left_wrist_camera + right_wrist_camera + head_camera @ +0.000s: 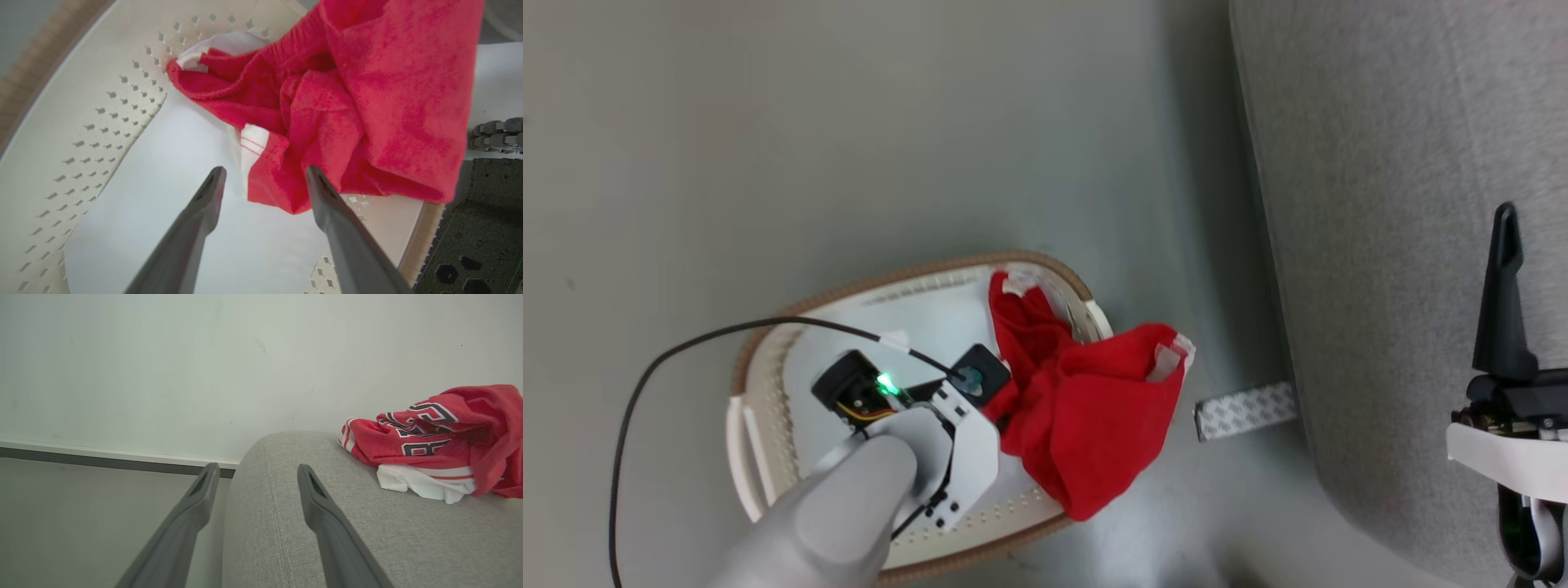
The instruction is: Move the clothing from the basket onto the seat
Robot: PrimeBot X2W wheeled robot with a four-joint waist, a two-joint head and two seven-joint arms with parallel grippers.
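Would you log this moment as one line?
left gripper: open, at red garment draped over basket | right gripper: open, empty | lettered garment: on seat

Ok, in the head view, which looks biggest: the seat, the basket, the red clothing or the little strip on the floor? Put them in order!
Largest to smallest:
1. seat, though the picture cuts it off
2. basket
3. red clothing
4. strip

Domestic living-room look, possibly staged test room; too little visible for certainty. Clues: big grey fabric seat near bare pale wall, white skirting board with dark strip below, smooth grey floor, plastic laundry basket on floor beside seat, red sports clothing in basket and on seat.
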